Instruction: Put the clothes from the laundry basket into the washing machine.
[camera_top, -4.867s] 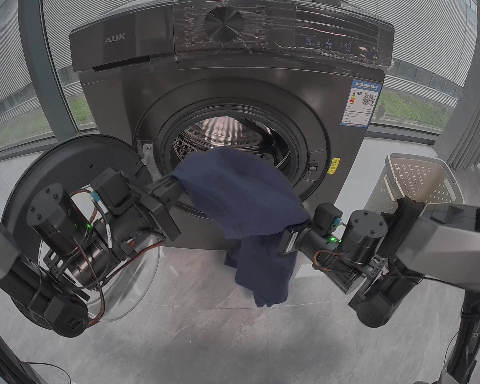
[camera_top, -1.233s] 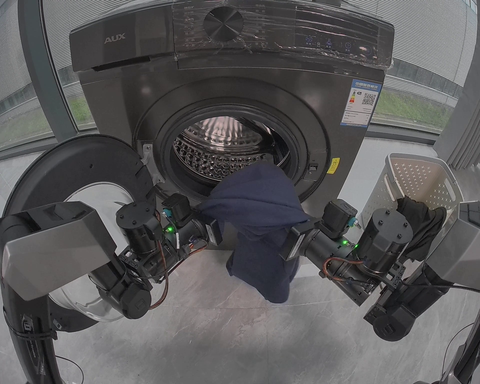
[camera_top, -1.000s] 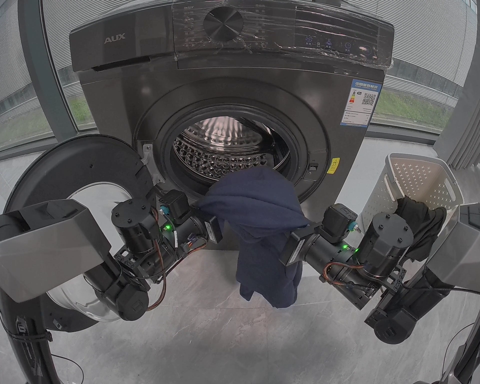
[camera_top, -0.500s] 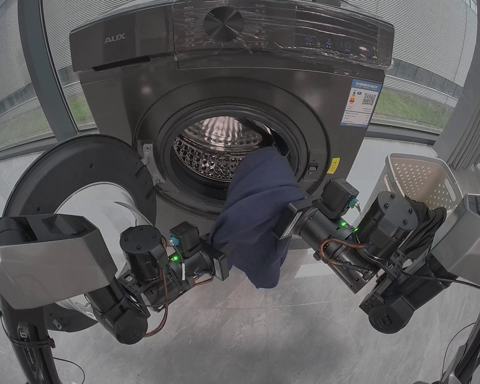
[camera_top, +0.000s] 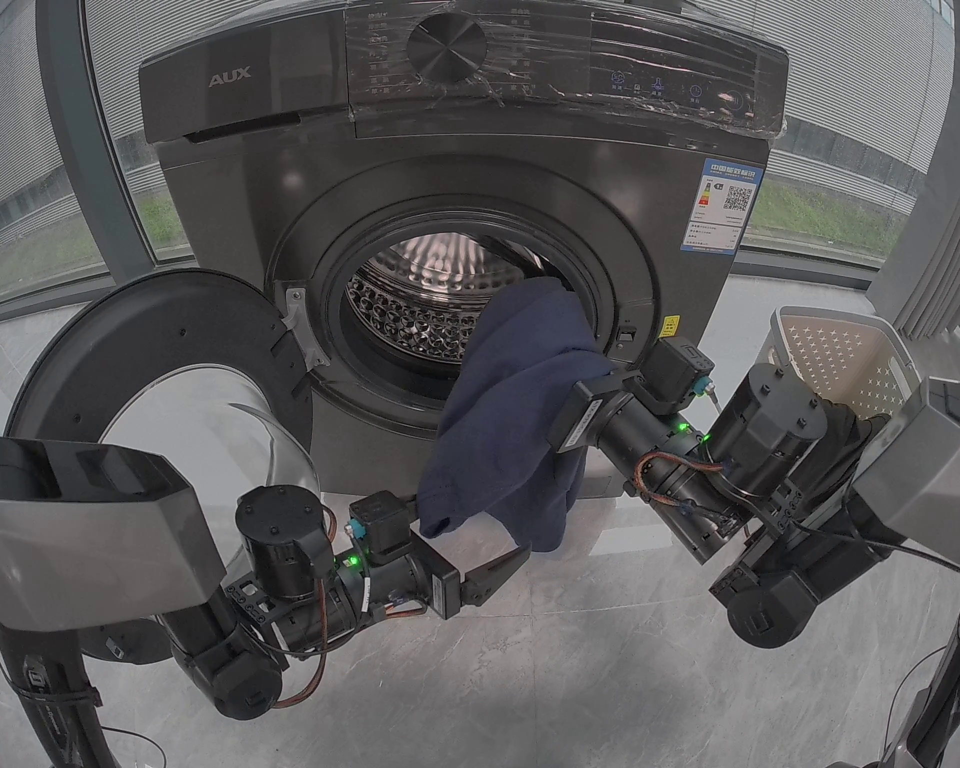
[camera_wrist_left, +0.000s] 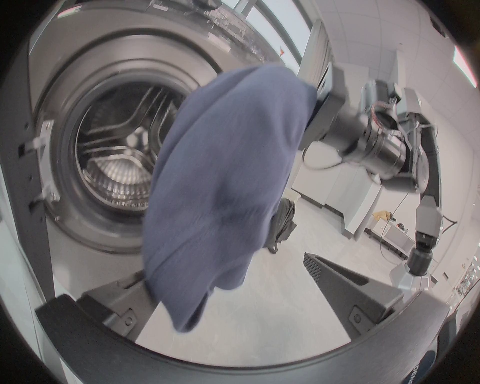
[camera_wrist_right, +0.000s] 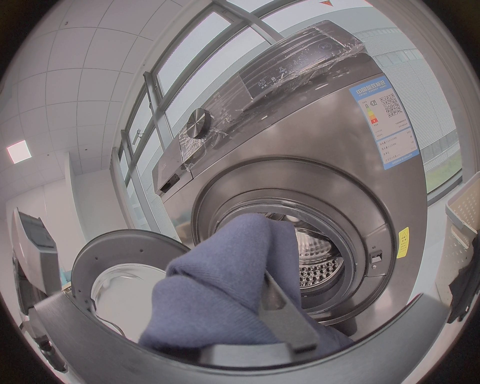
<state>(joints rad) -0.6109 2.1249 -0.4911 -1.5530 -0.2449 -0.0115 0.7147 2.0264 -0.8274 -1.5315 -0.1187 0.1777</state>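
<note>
A dark blue garment (camera_top: 510, 400) hangs over my right gripper (camera_top: 572, 405), which is shut on it just in front of the right side of the washing machine's drum opening (camera_top: 430, 290). Its top edge lies against the door ring and its hem dangles toward the floor. In the right wrist view the garment (camera_wrist_right: 225, 290) covers the right gripper (camera_wrist_right: 260, 325), with one finger (camera_wrist_right: 285, 312) showing. My left gripper (camera_top: 490, 562) sits low, under the hem, open. In the left wrist view the garment (camera_wrist_left: 225, 170) hangs above the left gripper (camera_wrist_left: 235, 305), its hem beside one finger.
The round door (camera_top: 150, 340) is swung open to the left. A white laundry basket (camera_top: 840, 350) stands right of the machine with a dark garment (camera_top: 840, 440) draped over its rim, behind my right arm. Grey tiled floor lies in front.
The left gripper has let go of the blue garment, dropped toward the floor and opened. The right gripper has lifted the garment up and toward the drum opening.
</note>
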